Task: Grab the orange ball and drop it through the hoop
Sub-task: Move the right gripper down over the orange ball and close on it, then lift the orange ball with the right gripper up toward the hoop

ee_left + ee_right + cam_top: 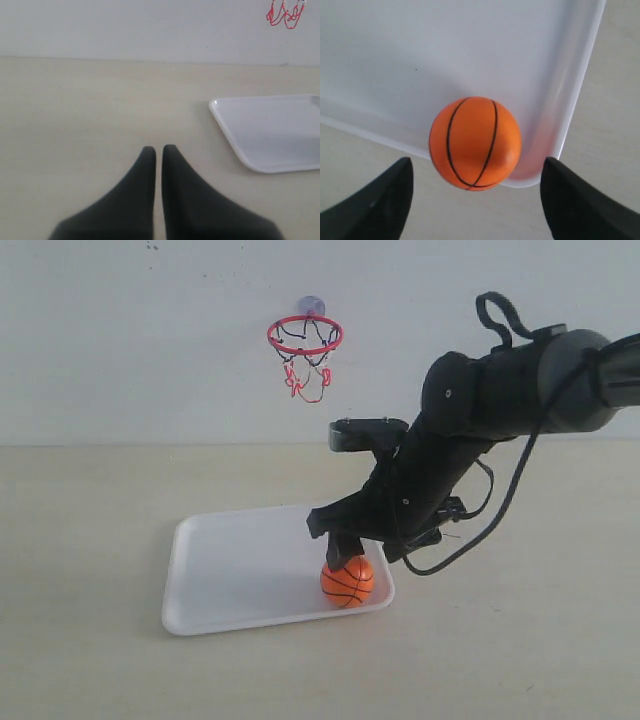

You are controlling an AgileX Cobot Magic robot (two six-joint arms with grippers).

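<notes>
The orange ball (475, 142) lies centred just ahead of my right gripper (477, 165), jaws wide; my left gripper (159, 152) has its jaws nearly touching.

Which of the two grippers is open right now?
The right gripper, spread wide over the orange ball; the left gripper is closed, tips nearly touching.

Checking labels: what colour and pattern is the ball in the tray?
The ball is orange with thin black seam lines; the right wrist view shows it best.
</notes>
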